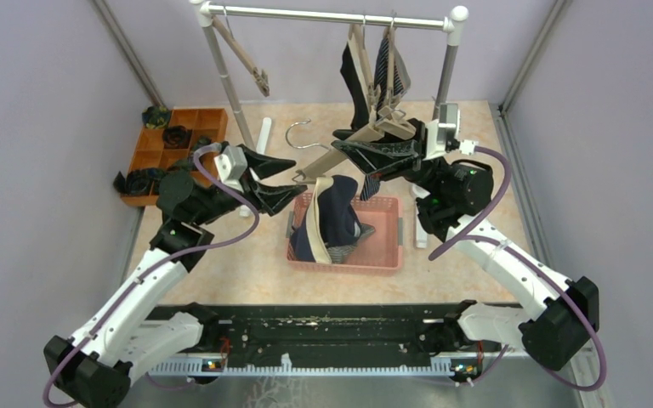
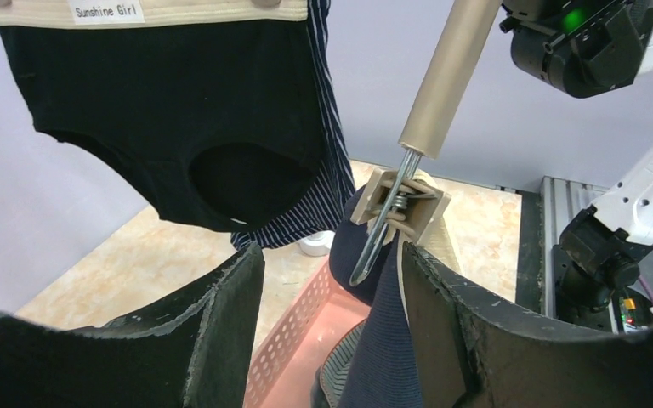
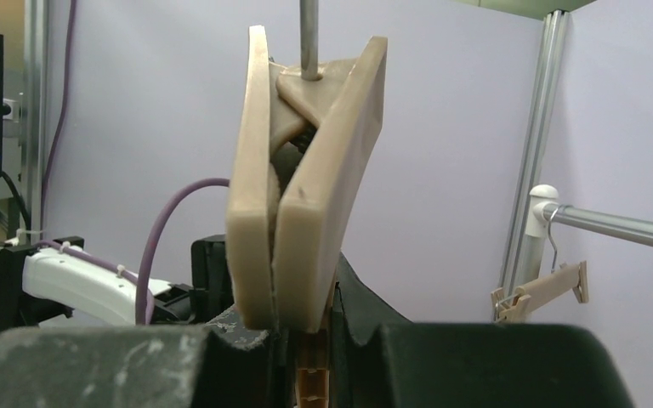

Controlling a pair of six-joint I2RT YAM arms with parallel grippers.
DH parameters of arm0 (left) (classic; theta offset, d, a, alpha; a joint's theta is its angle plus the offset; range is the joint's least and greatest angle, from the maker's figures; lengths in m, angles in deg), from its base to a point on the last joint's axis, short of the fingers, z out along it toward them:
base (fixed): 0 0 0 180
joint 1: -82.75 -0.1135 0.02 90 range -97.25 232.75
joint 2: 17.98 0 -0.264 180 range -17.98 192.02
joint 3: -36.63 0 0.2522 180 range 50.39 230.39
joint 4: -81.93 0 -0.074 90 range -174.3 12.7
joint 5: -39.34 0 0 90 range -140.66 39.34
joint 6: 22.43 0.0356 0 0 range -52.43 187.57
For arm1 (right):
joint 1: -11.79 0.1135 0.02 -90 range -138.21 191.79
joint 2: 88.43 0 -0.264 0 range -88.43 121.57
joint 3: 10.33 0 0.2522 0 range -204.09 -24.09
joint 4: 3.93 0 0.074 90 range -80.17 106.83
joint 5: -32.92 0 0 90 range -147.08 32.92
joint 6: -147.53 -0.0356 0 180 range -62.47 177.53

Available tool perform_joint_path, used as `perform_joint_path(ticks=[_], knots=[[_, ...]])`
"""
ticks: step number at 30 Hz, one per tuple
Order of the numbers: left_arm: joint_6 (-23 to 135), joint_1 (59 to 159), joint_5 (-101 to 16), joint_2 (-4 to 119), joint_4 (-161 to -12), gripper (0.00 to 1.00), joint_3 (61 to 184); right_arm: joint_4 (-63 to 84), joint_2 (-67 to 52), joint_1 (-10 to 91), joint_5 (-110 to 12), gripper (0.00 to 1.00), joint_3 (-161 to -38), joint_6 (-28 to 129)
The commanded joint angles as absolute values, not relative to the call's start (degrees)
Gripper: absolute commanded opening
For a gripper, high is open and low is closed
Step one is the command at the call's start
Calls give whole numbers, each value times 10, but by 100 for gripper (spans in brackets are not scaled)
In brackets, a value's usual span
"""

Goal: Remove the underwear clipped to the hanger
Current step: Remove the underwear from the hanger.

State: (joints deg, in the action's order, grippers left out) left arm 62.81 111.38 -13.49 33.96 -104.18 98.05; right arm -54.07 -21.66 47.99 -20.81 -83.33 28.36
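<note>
One clip (image 3: 306, 195) masks right gripper (image 3: 310, 340), clamped on hanger (image 1: 332, 155); left gripper (image 2: 330, 255) parted around navy underwear (image 2: 387, 340).

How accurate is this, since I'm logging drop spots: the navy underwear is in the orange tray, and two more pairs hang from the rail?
One thing is wrong: the navy underwear still hangs from the hanger's clip above the pink basket, not in the orange tray, as the top external view shows. The black pair and the striped pair do hang from the rail.
</note>
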Motion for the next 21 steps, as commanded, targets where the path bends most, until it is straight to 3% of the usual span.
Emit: perform_joint_path(ticks=[1, 10, 15, 21], knots=[[604, 1117, -105, 338, -1082, 66, 997, -576, -218, 478, -216, 0, -841, 275], [580, 1117, -58, 302, -1120, 68, 986, -578, -215, 478, -220, 0, -837, 275], [571, 1117, -51, 309, -1134, 59, 986, -583, -211, 478, -219, 0, -839, 269], [563, 1117, -37, 326, -1144, 60, 986, -582, -213, 477, -219, 0, -840, 269]])
